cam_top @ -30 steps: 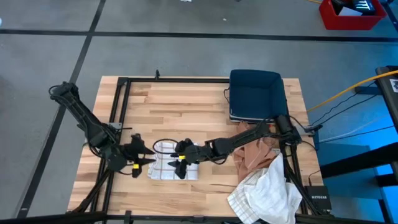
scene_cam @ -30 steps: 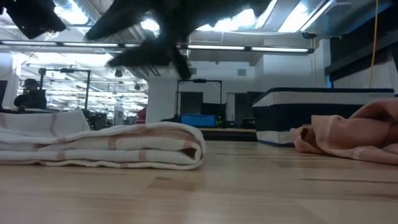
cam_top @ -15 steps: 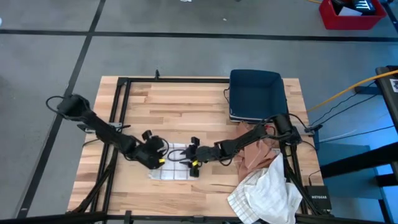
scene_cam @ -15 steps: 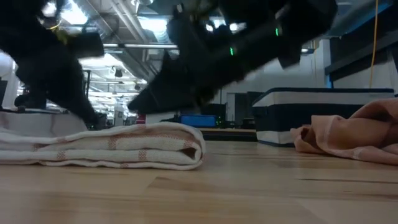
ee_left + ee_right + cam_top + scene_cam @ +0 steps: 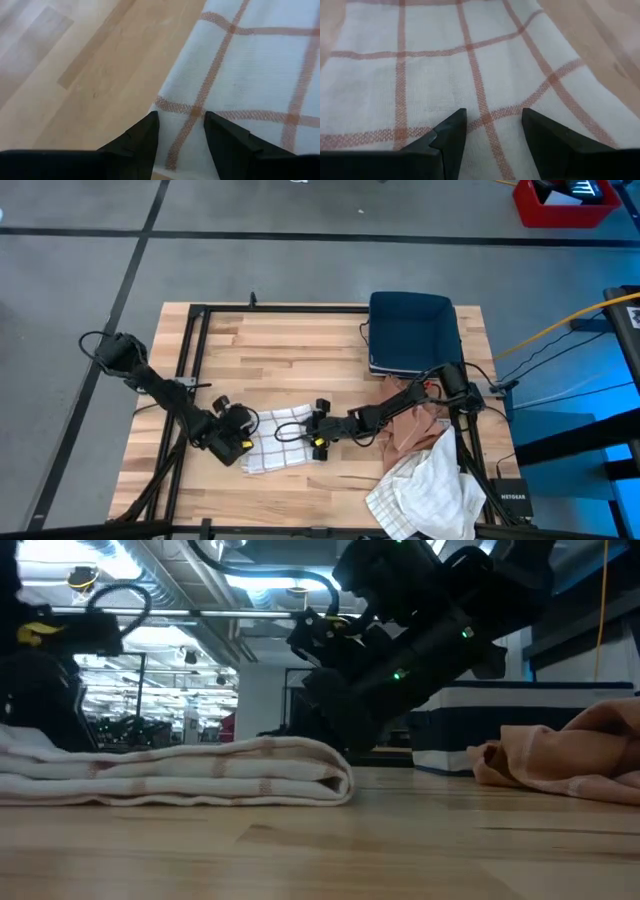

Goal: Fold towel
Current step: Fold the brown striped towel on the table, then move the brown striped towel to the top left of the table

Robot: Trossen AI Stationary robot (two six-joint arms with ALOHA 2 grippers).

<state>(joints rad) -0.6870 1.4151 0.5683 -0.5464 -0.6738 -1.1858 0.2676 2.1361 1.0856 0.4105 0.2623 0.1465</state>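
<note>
Both arms reached low toward the table's middle. The left gripper (image 5: 243, 442) sat at the towel's (image 5: 277, 440) nine o'clock edge, fingers (image 5: 142, 137) spread over the cloth; the right gripper (image 5: 318, 438) at its three o'clock edge, likewise spread, pinching nothing. The wooden table (image 5: 300, 350) stood on grey floor. The folded checked towel lay flat, its long axis running left-right.

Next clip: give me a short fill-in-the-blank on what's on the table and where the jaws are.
1. The checked towel lies ____ on the wood table.
2. The left gripper and right gripper both have their jaws ____ over the towel.
3. The bin is dark ____.
4. The peach cloth sits ____ the bin.

Missing: folded; open; blue; beside
</note>
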